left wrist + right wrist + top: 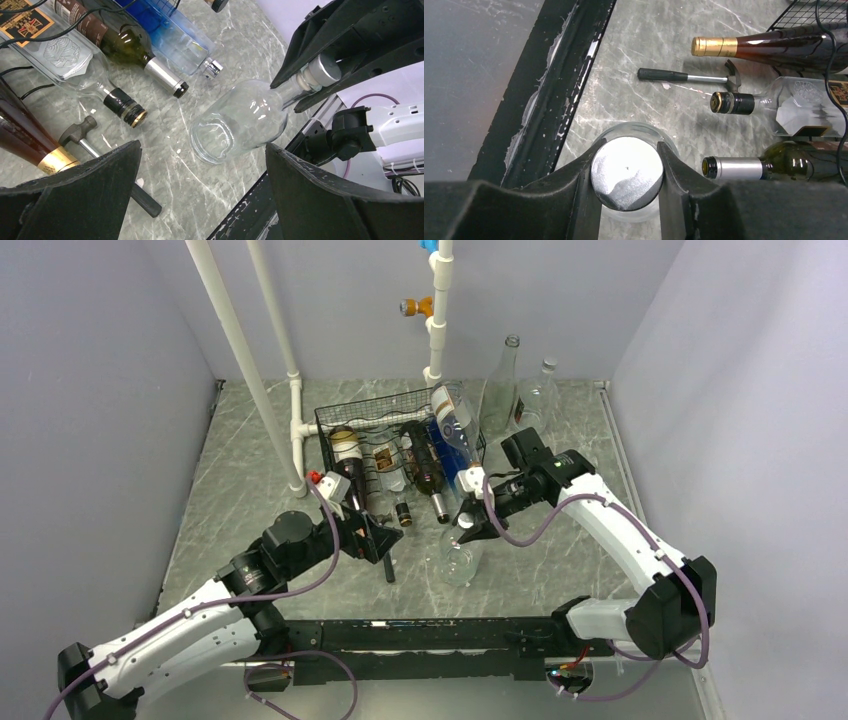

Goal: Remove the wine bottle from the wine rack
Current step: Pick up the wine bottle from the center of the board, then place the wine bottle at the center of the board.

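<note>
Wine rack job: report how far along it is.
Done: the clear bottle is out of the wine rack, over the table in front. In hand: the right pincer is clamped on its silver cap; the left pincer is open and empty. Left: release it; other bottles lie in the rack.

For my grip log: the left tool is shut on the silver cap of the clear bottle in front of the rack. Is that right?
Wrong arm. The right tool is shut on the silver cap of the clear bottle in front of the rack, as the right wrist view shows. The left tool stands open, holding nothing.
</note>
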